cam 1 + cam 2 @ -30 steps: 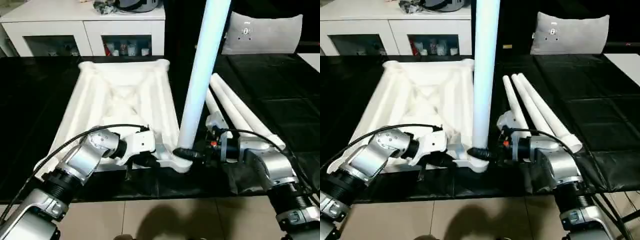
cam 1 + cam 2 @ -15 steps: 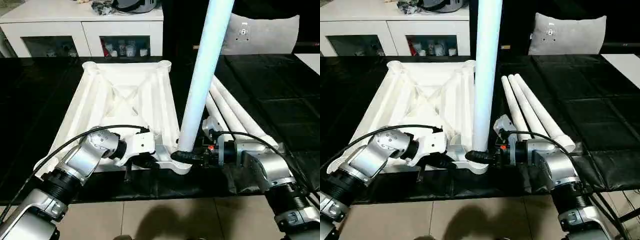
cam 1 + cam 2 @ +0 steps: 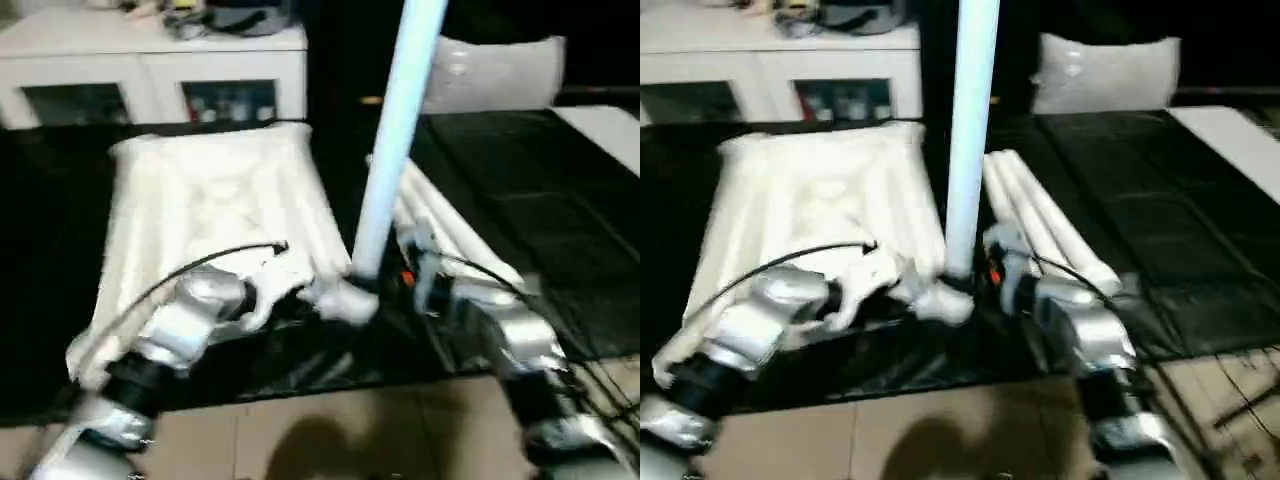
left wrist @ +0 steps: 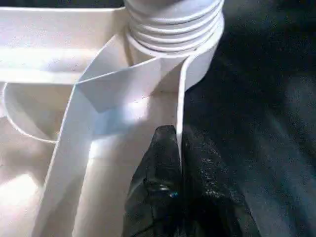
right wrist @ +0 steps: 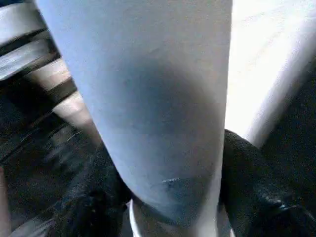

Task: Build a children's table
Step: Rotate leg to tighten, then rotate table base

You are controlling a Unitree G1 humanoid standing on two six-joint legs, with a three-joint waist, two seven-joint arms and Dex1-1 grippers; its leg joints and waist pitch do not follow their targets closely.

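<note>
Holding the tabletop (image 3: 200,200) down by its edge with my left gripper (image 4: 178,163), both black fingers pinched together on the thin rim wall right next to the corner socket (image 4: 173,29). The top is lying ribbed side up on the black work table (image 3: 520,190), near edge facing me.

My right gripper (image 5: 163,197) has a finger either side of the upright leg (image 3: 395,130), low down near its base, snug against the tube, so I'd call that a grip on it. The leg's threaded end is already sitting in that near corner socket, ridges showing just above the collar, so it's not all the way in, I think.

What matters for the next bit: the leg's long axis runs straight up out of the socket, leaning a touch to the right in my head view, and my right gripper comes at it from the right side, level, basically square to the tube. So turning or pushing it home is a right-arm job, while the left just keeps the top from spinning.

The three spare legs (image 3: 1040,215) lie side by side on the black cover just to the right, waiting.
</note>
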